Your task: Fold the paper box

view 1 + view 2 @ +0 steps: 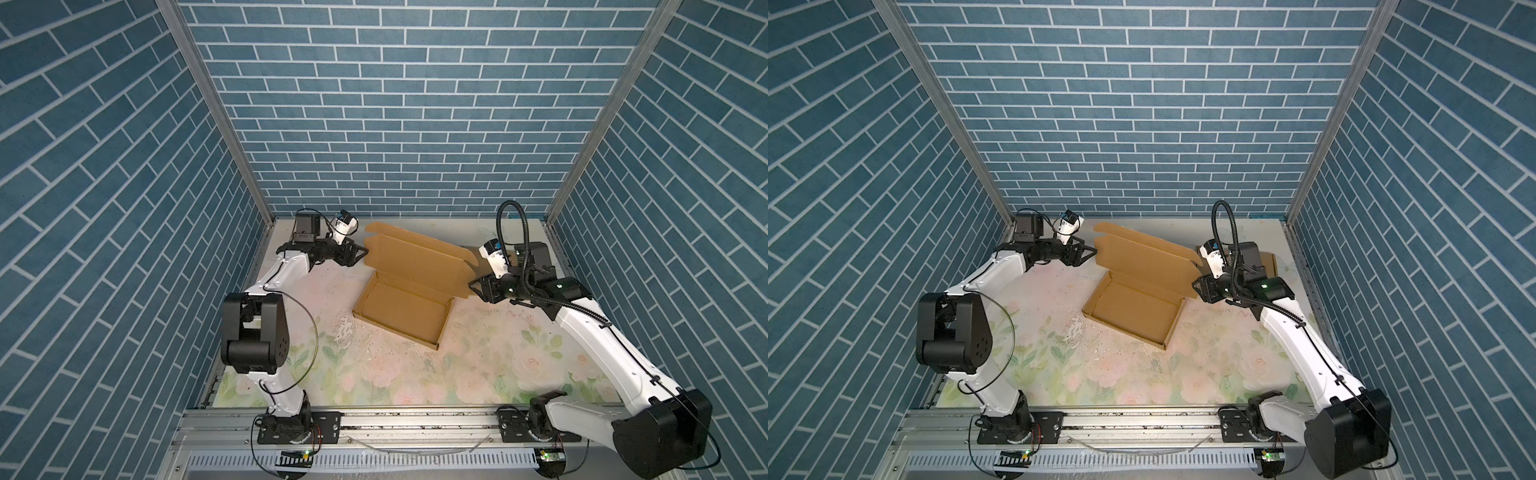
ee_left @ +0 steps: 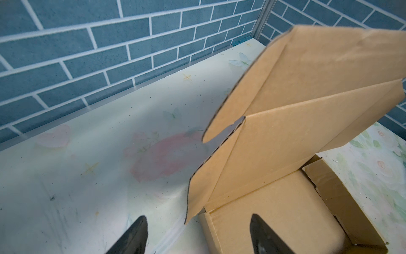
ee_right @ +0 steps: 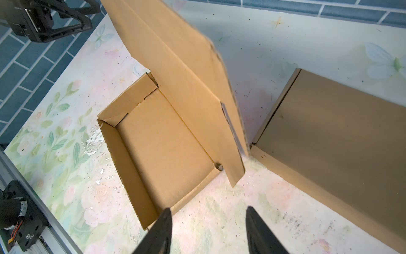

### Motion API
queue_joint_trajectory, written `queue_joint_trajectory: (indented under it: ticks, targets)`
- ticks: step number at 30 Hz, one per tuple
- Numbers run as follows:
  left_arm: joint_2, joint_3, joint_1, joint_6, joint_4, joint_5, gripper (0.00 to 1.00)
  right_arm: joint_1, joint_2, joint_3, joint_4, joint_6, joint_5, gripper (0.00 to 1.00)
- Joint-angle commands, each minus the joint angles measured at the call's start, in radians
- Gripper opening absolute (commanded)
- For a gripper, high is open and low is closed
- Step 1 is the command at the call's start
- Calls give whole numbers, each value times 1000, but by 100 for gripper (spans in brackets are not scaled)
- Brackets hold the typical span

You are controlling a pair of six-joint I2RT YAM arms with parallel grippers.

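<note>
The brown paper box (image 1: 401, 318) (image 1: 1133, 318) lies as an open tray mid-table, and its lid (image 1: 415, 259) (image 1: 1144, 259) stands up from the far edge. My left gripper (image 1: 362, 252) (image 1: 1093, 252) is open at the lid's left end. In the left wrist view the lid's side flap (image 2: 197, 189) and the tray's corner show between the left gripper's (image 2: 197, 221) fingers, which touch neither. My right gripper (image 1: 473, 286) (image 1: 1196, 286) is open by the lid's right end. In the right wrist view only bare table shows inside the right gripper (image 3: 208, 210), just short of the tray (image 3: 164, 151).
A second, closed cardboard box (image 3: 340, 143) (image 1: 1268, 262) lies at the back right, behind my right gripper. Blue brick walls (image 1: 395, 124) close in the table on three sides. An aluminium rail (image 1: 415, 419) runs along the front. A scuffed patch (image 1: 345, 332) marks the floral table top.
</note>
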Motion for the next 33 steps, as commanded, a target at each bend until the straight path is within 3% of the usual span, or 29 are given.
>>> queue_joint_trajectory:
  ticks: [1, 10, 20, 25, 33]
  targets:
    - [26, 33, 6, 60, -24, 49, 74, -2, 8, -42, 118, -8, -17, 53]
    - [80, 52, 8, 60, 13, 111, 69, -20, 51, -106, 255, -22, 1, 52]
    - [102, 43, 8, 64, 46, 156, 55, -42, 105, -138, 362, -34, -94, 50]
    - [107, 33, 8, 60, 69, 164, 47, -42, 113, -150, 397, -43, -111, 43]
    - [116, 24, -7, 34, 126, 159, 37, -42, 133, -153, 403, -57, -103, 20]
